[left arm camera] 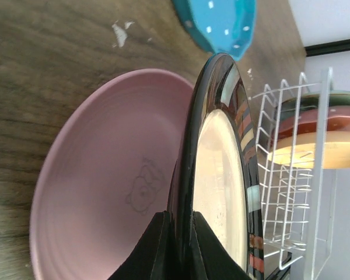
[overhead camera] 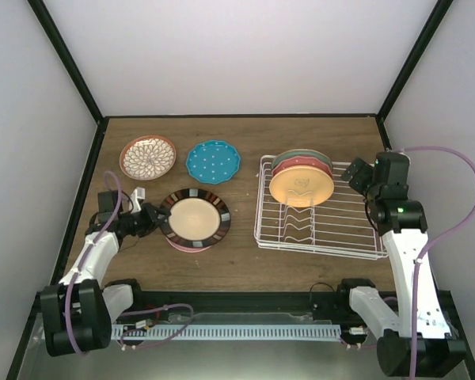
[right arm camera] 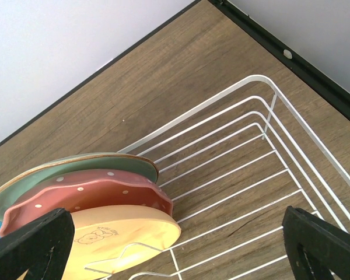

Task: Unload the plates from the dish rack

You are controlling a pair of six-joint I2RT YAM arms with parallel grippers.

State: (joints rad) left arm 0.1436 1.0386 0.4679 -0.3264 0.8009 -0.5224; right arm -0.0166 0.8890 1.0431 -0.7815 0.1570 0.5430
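Dish rack [overhead camera: 356, 237], white wire, sits on the table [overhead camera: 245, 134] R of centre w/ 3 plates upright in its far-L tines: pale green plate [overhead camera: 301, 153] at back, red-pink dotted plate [overhead camera: 324, 168] in the middle, yellow-orange plate [overhead camera: 301, 187] in front. L claw [overhead camera: 152, 218] is clamped on the rim of the tan dark-rimmed plate [overhead camera: 195, 216], which is tilted over the plain pink plate [left arm camera: 105, 186]. Teal dotted plate [overhead camera: 212, 161] & petal-patterned plate [overhead camera: 147, 157] lie flat further back, just apart. R claw [overhead camera: 355, 176] is spread wide, holding nothing, at the rack's far R side.
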